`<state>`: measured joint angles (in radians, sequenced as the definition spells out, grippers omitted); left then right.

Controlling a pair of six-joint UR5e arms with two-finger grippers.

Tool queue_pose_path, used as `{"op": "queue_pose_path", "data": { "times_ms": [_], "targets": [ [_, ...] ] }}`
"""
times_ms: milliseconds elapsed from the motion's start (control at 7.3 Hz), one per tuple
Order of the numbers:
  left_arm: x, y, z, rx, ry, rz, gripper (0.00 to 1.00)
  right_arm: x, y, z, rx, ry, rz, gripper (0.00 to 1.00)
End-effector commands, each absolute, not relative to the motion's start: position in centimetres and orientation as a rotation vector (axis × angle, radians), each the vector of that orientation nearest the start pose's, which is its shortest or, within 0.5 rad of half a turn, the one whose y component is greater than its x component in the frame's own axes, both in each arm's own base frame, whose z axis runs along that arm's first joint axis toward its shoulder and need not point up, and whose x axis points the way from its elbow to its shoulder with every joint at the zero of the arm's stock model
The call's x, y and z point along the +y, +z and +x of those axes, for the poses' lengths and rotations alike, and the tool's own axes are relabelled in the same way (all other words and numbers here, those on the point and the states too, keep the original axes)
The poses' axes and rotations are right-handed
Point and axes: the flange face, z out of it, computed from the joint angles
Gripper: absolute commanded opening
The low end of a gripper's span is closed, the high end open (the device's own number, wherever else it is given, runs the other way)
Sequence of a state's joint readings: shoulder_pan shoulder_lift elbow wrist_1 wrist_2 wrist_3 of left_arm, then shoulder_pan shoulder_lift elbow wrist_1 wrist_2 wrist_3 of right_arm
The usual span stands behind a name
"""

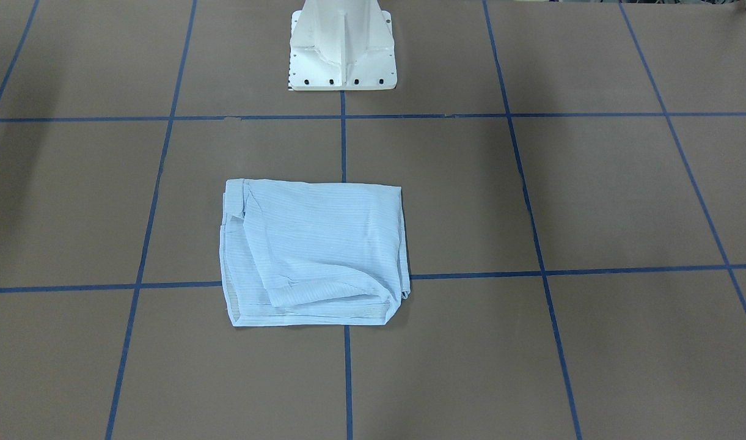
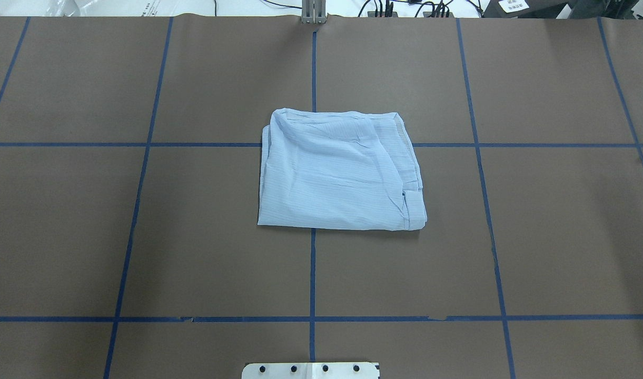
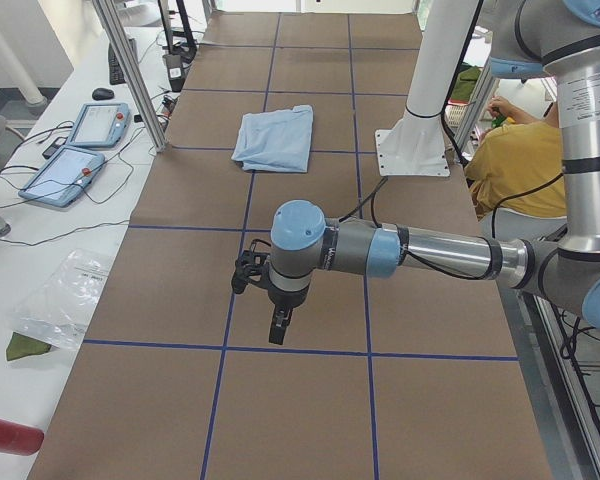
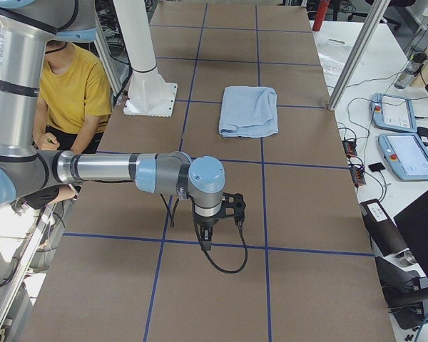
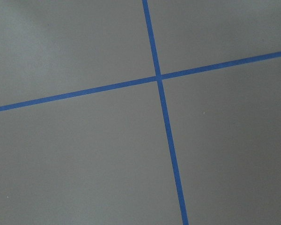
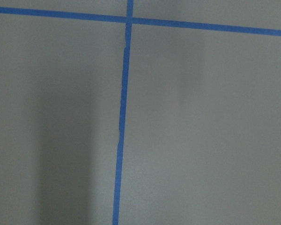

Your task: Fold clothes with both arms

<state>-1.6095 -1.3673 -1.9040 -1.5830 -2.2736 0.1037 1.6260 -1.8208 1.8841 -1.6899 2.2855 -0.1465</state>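
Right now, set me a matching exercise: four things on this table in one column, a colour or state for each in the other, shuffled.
Things:
1. shirt
2. pedestal base
3. grid tape
4. table

Colour or state:
A. white
B. dark blue
C. brown
D. light blue, folded into a rectangle

Pairs: 1-D, 2-A, 3-B, 4-C

You are looking at a brown table with blue tape lines crossing it in a grid. In the exterior left view, one tablet and a second tablet are lying at the upper left, with a clear plastic bag lying below them. A person in a yellow shirt is sitting at the upper right.
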Motion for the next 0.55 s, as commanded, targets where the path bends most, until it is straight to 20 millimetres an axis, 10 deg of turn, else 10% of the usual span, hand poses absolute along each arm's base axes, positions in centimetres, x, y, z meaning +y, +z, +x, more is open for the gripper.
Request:
{"op": "queue_pose_path", "data": {
  "times_ms": [0, 411],
  "targets": [
    [-40.92, 58.80, -8.53, 0.690, 0.109, 0.187, 1.00, -37.89, 62.86, 8.94, -0.710, -0.068, 0.035, 1.00],
    [-40.84, 59.32, -8.53, 0.691, 0.106, 0.177, 1.00, -37.89, 62.86, 8.94, -0.710, -0.061, 0.033, 1.00]
  ]
}}
